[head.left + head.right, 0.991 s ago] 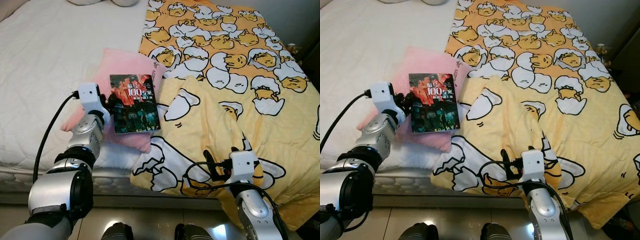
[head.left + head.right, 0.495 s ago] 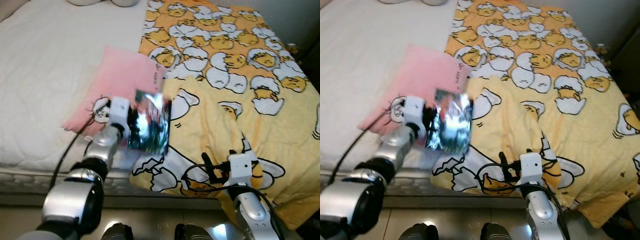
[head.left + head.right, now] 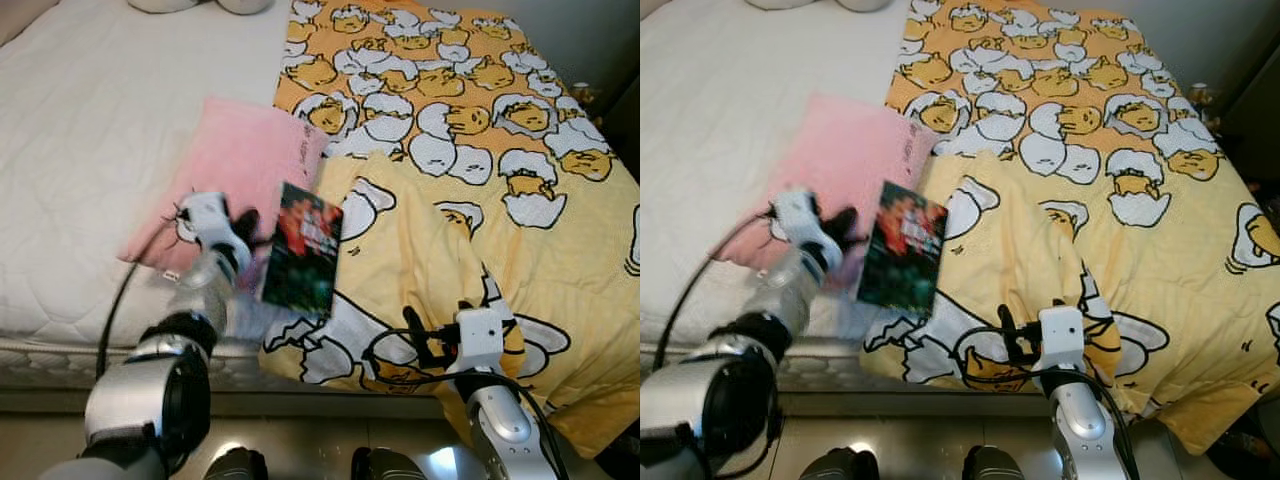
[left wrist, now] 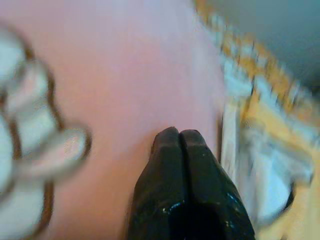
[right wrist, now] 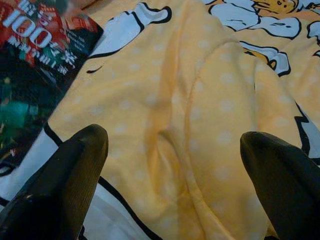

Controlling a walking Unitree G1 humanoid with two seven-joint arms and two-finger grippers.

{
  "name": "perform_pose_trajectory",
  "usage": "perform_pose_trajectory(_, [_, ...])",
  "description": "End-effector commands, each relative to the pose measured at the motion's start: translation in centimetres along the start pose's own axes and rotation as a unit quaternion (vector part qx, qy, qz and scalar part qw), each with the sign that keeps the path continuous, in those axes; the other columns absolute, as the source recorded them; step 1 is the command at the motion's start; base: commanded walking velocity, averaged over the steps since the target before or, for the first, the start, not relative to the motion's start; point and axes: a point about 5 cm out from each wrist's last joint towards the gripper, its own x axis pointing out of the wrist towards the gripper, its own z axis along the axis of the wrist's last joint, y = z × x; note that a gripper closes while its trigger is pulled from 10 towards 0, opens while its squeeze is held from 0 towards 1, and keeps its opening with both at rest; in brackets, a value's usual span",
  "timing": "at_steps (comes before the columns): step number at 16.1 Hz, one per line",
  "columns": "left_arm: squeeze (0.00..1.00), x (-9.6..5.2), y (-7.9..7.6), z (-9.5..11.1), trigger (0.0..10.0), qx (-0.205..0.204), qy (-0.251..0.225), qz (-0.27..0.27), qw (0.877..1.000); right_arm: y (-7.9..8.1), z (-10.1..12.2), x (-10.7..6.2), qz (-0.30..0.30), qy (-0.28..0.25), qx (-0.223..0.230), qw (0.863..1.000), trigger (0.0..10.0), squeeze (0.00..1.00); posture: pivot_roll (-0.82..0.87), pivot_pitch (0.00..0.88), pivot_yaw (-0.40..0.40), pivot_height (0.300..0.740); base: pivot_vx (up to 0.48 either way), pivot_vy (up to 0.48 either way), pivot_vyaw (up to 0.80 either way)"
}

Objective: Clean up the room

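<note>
Covering white bed [image 3: 90,120], yellow egg-print blanket [image 3: 470,200], pink pillow [image 3: 240,160], book [image 3: 303,262]

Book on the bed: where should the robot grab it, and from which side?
Probably the long edge of the book that rests on the pink pillow, coming from the robot's left. The book is thin and flat, so the fingers must straddle an edge, and that one looks propped off the blanket. The left gripper, now shut, is right beside it.
</note>
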Motion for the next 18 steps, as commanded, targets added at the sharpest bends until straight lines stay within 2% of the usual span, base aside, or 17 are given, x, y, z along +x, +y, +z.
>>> perform_pose_trajectory(1, [0.0,0.7,-0.6,2.6,0.0,0.011,-0.045,-0.011,0.999,-0.3,0.0,-0.2,-0.009,-0.002,-0.003,1.0,10.0,0.0,-0.12,0.095,-0.011,0.74,0.0,0.0,0.0])
perform_pose_trajectory(3, [0.0,0.8,-0.9,3.9,0.0,0.115,-0.065,-0.019,0.991,-0.2,-0.2,-0.3,-0.009,0.0,-0.002,1.0,10.0,0.0,-0.12,0.104,-0.008,0.74,0.0,0.0,0.0])
perform_pose_trajectory(4, [0.0,0.8,-0.9,4.1,0.0,0.173,-0.061,-0.011,0.983,-0.1,-0.2,-0.3,-0.008,0.0,-0.001,1.0,10.0,0.0,-0.12,0.104,-0.008,0.74,0.0,0.0,0.0])
perform_pose_trajectory(5, [0.0,0.9,-1.0,4.4,0.0,0.2,-0.062,-0.007,0.978,0.0,-0.2,-0.3,-0.008,0.0,0.0,1.0,10.0,0.0,-0.12,0.104,-0.008,0.74,0.0,0.0,0.0])
perform_pose_trajectory(6, [0.0,1.0,-1.6,5.0,10.0,0.224,-0.077,-0.025,0.971,0.0,-0.2,-0.3,-0.008,-0.001,0.001,1.0,10.0,0.0,-0.11,0.113,-0.001,0.74,0.0,0.0,0.0])
perform_pose_trajectory(7, [0.0,0.9,-2.2,5.5,10.0,0.247,-0.093,-0.04,0.964,0.0,-0.1,-0.3,-0.009,-0.003,0.002,1.0,10.0,0.0,-0.11,0.114,0.001,0.74,0.0,0.0,0.0])
perform_pose_trajectory(8, [0.0,0.4,-3.0,6.1,10.0,0.29,-0.123,-0.072,0.946,-0.2,0.0,-0.5,-0.015,-0.005,0.002,1.0,10.0,0.0,-0.11,0.115,0.005,0.74,0.0,0.0,0.0])
perform_pose_trajectory(9, [1.0,-0.1,-3.7,6.0,10.0,0.304,-0.125,-0.106,0.938,-0.4,0.0,-0.7,-0.019,-0.006,0.0,1.0,10.0,0.0,-0.11,0.115,0.006,0.74,0.0,0.0,0.0])
perform_pose_trajectory(10, [1.0,-1.5,-4.8,5.4,10.0,0.329,-0.125,-0.151,0.924,-0.7,-0.2,-1.1,-0.027,-0.004,-0.002,1.0,10.0,0.0,-0.11,0.114,0.007,0.74,0.0,0.0,0.0])
perform_pose_trajectory(12, [1.0,-3.2,-6.0,4.1,10.0,0.341,-0.113,-0.187,0.914,-1.0,-0.4,-1.4,-0.033,-0.002,-0.005,0.999,10.0,0.0,-0.1,0.114,0.0,0.74,0.0,0.0,0.0])
perform_pose_trajectory(13, [1.0,-3.7,-6.3,2.2,10.0,0.329,-0.083,-0.193,0.921,-0.9,-0.6,-1.4,-0.03,0.002,-0.006,1.0,10.0,0.0,-0.08,0.115,-0.007,0.74,0.0,0.0,0.0])
perform_pose_trajectory(15, [1.0,-3.8,-5.8,-0.4,10.0,0.332,-0.036,-0.171,0.927,-0.7,-0.6,-1.1,-0.024,0.002,-0.006,1.0,10.0,0.0,-0.08,0.112,-0.013,0.74,0.0,0.0,0.0])
perform_pose_trajectory(17, [1.0,-3.9,-4.8,-1.8,10.0,0.326,-0.005,-0.135,0.936,-0.5,-0.2,-0.9,-0.022,-0.007,0.0,1.0,10.0,0.0,-0.09,0.113,-0.014,0.74,0.0,0.0,0.0])
perform_pose_trajectory(18, [1.0,-3.8,-3.8,-2.3,10.0,0.333,0.004,-0.107,0.937,-0.4,0.3,-1.0,-0.014,-0.022,0.019,0.999,10.0,0.0,-0.09,0.113,-0.014,0.74,0.0,0.0,0.0])
